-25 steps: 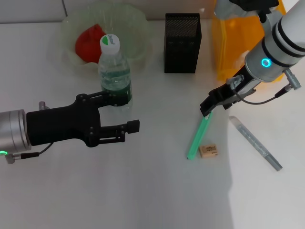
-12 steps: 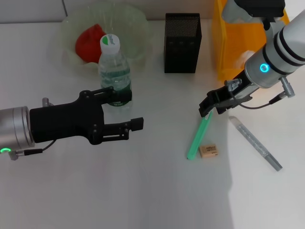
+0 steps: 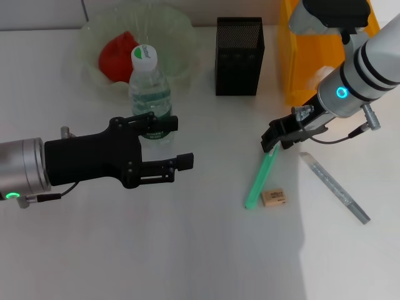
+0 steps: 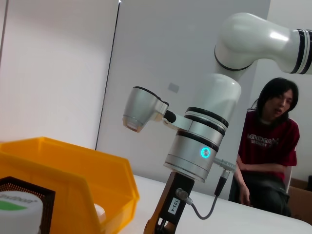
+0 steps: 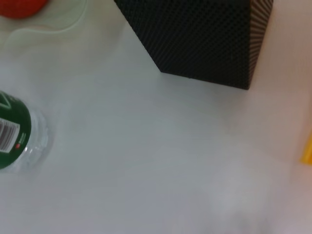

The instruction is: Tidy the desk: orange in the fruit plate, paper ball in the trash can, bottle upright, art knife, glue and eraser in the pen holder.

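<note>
Jaws of the right gripper [image 3: 271, 142] stood apart above the green art knife [image 3: 260, 179] at centre right — poised to grasp; the left gripper [image 3: 178, 142] gaped beside the upright bottle [image 3: 150, 94].

— Far left: orange [image 3: 119, 54] inside fruit plate [image 3: 178, 31]; bottle [image 3: 150, 94] upright just before it.
— Right of those?
— Pen holder [image 3: 239, 56], then trash can [image 3: 312, 56] at the far right.
— Nearer?
— Eraser [image 3: 274, 197] flat on the desk, well before the pen holder, right of the bottle.
</note>
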Motion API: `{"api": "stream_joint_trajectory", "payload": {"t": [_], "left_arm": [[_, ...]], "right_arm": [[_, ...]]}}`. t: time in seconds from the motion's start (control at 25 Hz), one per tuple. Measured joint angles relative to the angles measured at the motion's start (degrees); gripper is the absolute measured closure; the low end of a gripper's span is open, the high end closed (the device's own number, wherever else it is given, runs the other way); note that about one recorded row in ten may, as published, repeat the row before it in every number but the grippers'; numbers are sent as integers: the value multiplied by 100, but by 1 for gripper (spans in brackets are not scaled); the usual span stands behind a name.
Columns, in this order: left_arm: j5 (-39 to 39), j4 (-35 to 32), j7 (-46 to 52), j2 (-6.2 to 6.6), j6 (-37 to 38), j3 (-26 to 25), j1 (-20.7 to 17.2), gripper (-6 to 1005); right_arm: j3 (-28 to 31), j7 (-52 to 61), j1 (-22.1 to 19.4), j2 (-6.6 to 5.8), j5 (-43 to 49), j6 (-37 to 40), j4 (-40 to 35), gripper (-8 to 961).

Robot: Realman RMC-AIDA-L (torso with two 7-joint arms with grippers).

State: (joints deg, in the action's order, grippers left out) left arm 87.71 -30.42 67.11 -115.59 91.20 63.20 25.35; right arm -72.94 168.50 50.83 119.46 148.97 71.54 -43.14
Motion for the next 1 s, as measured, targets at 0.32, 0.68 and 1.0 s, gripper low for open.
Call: {"api": "stream_joint_trajectory", "payload": {"t": [0.32,0.68,1.0], "left_arm": [[0,1,6,-9,-12,0,7,199],[0,1,19,-20,-11,-2,14,199],[0,1,7,-25,-25,-13,14,199]], "right_arm": [[-115,-63,46,-1,0,-114,51,578],[-152,-67,116,5,0,-211,183,745],[-149,-184,127,15,-31,-222,186,767]]}}
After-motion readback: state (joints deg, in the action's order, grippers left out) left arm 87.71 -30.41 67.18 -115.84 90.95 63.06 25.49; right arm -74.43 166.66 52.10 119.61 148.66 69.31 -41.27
